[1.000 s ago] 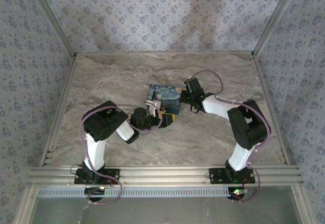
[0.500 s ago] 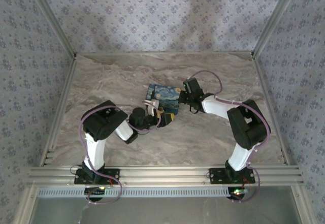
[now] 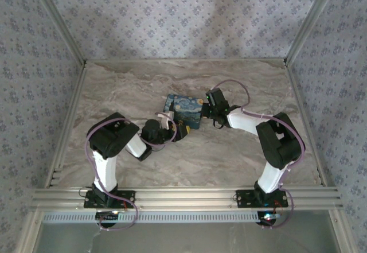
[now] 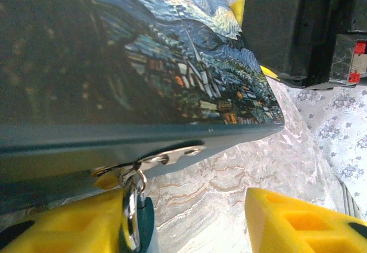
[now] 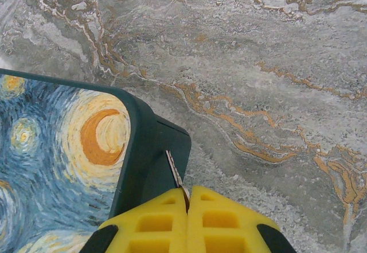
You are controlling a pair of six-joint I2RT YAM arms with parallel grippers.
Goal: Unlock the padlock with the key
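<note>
The padlock (image 4: 133, 207) hangs from the silver hasp (image 4: 166, 156) on the front edge of the blue night-sky tin (image 3: 183, 109). I make out its silver shackle and a dark body pressed against my left gripper's left finger (image 4: 57, 224). My left gripper (image 4: 183, 207) (image 3: 178, 128) is open, with a wide gap to its other finger (image 4: 304, 218). At the tin's right corner (image 5: 155, 155), my right gripper (image 5: 188, 193) (image 3: 206, 108) is shut on the key (image 5: 175, 172). The key's thin blade points at the tin's dark side wall.
The tin lies mid-table on the marbled surface (image 3: 229, 150), between the two grippers. Metal rails (image 3: 183, 195) run along the near edge and patterned walls close in the other sides. Bare marble stretches behind and to both sides of the tin.
My left gripper has shifted a little left and toward the tin's front edge. The right gripper has stayed at the tin's corner, still holding the key.
</note>
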